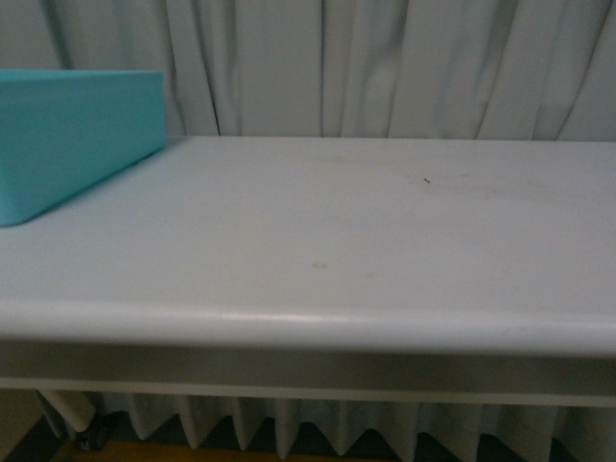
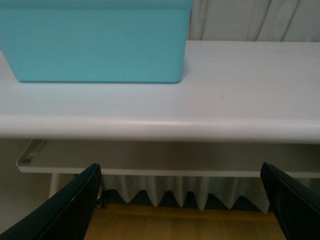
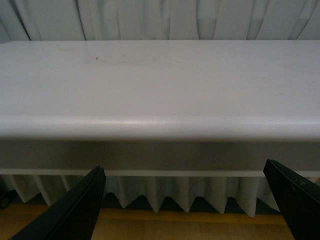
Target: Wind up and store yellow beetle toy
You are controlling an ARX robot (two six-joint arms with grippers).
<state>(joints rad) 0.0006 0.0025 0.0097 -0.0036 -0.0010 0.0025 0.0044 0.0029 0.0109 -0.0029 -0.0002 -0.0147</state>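
Observation:
The yellow beetle toy is out of view in every picture. A turquoise box (image 1: pixel 67 135) stands on the white table (image 1: pixel 337 221) at the far left; the left wrist view shows the same box (image 2: pixel 100 42) close ahead on the tabletop. My left gripper (image 2: pixel 182 200) is open, below and in front of the table's front edge, with nothing between its dark fingers (image 2: pixel 65 210). My right gripper (image 3: pixel 185 202) is open too, held low before the table edge (image 3: pixel 160 127), its fingers (image 3: pixel 75 210) wide apart and empty. Neither arm shows in the front view.
White pleated curtains (image 1: pixel 385 67) hang right behind the table. The table has a rounded front edge (image 1: pixel 308 322) with an apron beneath. A curtain hem (image 2: pixel 175 192) and wooden floor (image 2: pixel 180 225) show under it.

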